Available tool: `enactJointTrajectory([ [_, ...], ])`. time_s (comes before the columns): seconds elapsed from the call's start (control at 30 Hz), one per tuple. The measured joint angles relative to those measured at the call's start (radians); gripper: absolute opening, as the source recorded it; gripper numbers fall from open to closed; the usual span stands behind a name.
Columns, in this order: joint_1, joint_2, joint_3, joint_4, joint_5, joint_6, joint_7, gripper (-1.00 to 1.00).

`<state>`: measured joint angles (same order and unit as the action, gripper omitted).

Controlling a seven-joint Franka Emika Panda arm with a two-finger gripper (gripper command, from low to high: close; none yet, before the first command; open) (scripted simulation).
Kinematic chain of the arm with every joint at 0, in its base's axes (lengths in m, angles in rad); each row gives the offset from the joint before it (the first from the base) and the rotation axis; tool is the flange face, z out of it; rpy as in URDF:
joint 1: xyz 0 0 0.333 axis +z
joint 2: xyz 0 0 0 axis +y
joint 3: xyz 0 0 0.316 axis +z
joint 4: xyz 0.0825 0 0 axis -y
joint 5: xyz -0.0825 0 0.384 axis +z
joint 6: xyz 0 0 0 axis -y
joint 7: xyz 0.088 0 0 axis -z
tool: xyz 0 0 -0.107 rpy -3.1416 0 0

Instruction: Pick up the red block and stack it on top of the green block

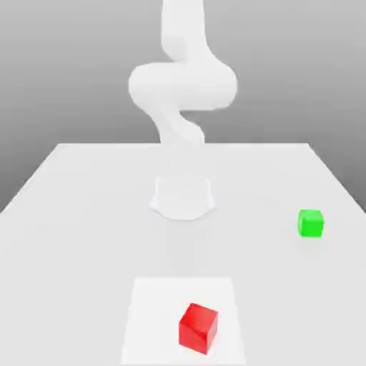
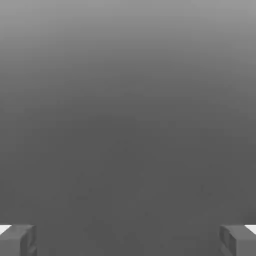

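Note:
The red block [image 1: 197, 327] lies on the table near the front edge, a little to the exterior view's right of centre, turned slightly askew. Farther back, toward the exterior view's right, rests the smaller green block [image 1: 310, 223]. The two cubes are well apart. In the hand view my gripper [image 2: 128, 241] is open, its two grey fingertips [image 2: 18, 241] standing wide apart with nothing between them and plain grey behind. The white arm [image 1: 182, 86] rises from its base and bends above the table.
The white table [image 1: 71, 214] spreads across the exterior view. A lighter square patch [image 1: 154, 314] lies under the red block. The arm's round base [image 1: 182, 199] stands mid-table, behind both cubes.

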<state>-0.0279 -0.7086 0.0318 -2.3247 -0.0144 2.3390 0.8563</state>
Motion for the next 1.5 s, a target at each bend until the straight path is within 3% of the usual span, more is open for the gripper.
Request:
enactJointTrajectory([
  [0.47, -0.1, 0.516, 0.119, -0.139, -0.093, 0.218, 0.325, 0.0],
  [0.77, -0.093, 0.833, 0.134, -0.228, -0.061, 0.362, 0.466, 0.0],
  [0.93, -0.062, 1.012, 0.093, -0.213, -0.109, 0.5, 0.519, 0.0],
  [0.97, -0.053, 1.043, 0.081, -0.209, -0.12, 0.526, 0.527, -1.0],
  [1.23, -0.059, 1.025, 0.089, -0.211, -0.113, 0.512, 0.523, -1.0],
  [1.4, -0.07, 0.861, 0.141, -0.241, -0.034, 0.38, 0.465, -1.0],
  [1.5, 0.018, 0.774, 0.224, -0.272, 0.047, 0.338, 0.412, -1.0],
])
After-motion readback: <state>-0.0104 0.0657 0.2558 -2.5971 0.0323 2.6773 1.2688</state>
